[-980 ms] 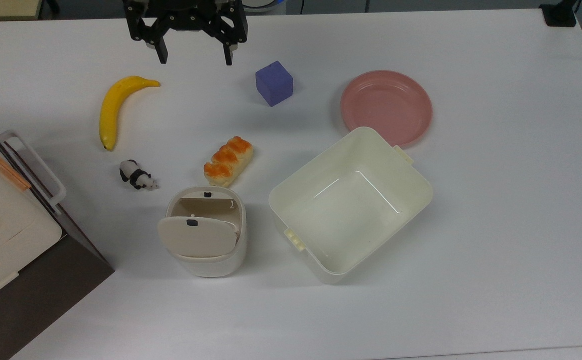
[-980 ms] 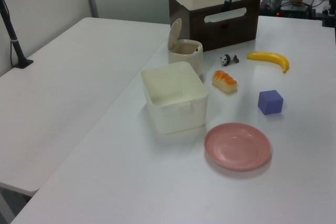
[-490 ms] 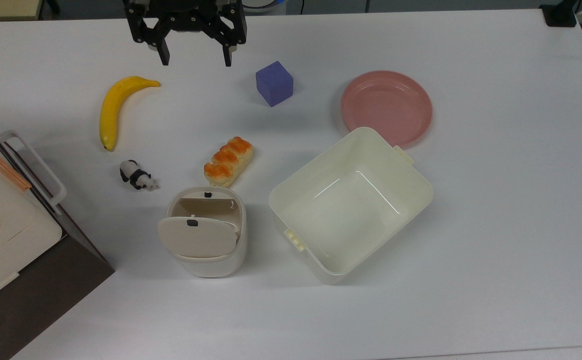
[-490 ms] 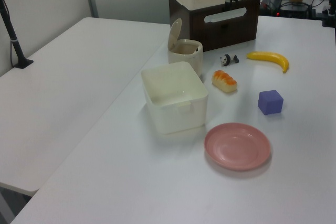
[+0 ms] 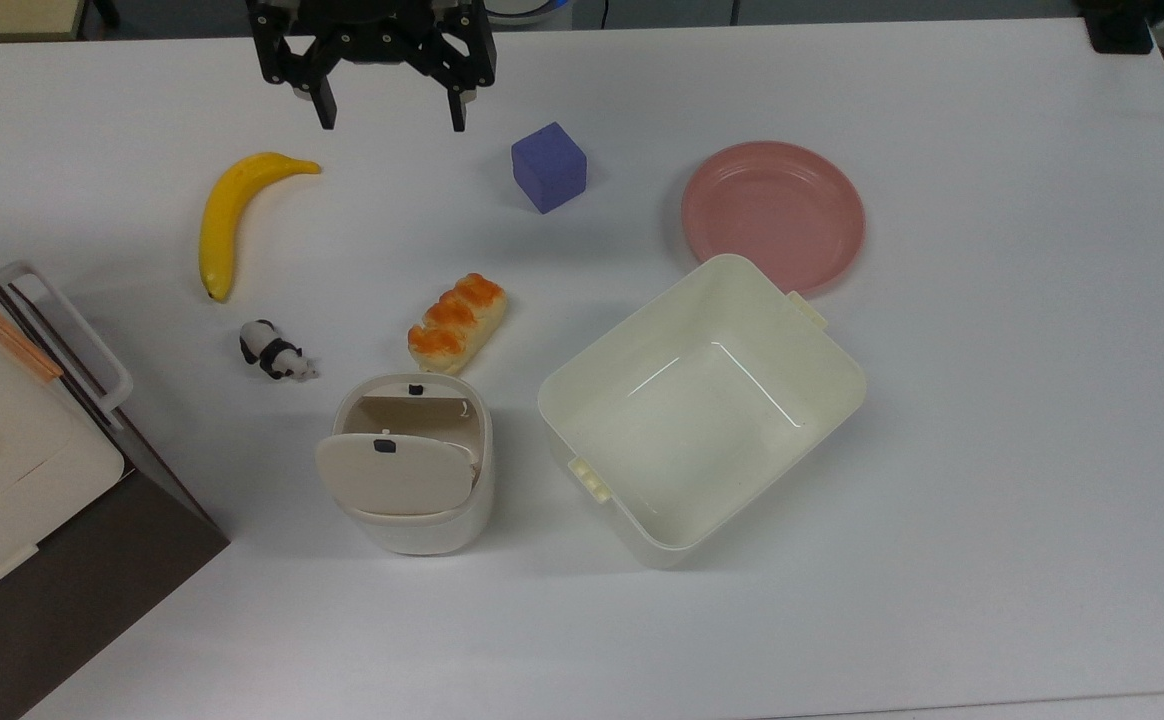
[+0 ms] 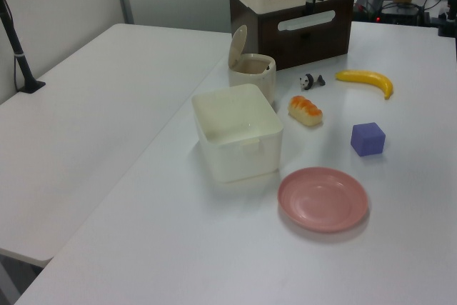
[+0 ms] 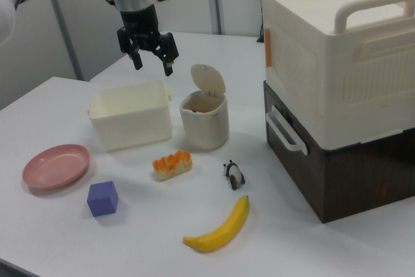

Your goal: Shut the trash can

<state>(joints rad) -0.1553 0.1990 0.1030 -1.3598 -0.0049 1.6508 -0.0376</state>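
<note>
overhead, our hand hung open, well apart from the trash can; its upright hinged lid looked light, stiff plastic, best nudged at its top edge.

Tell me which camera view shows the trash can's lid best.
The right view: the lid stands upright and open above the trash can, unobstructed. The top view foreshortens it; the left view shows it edge-on.
</note>
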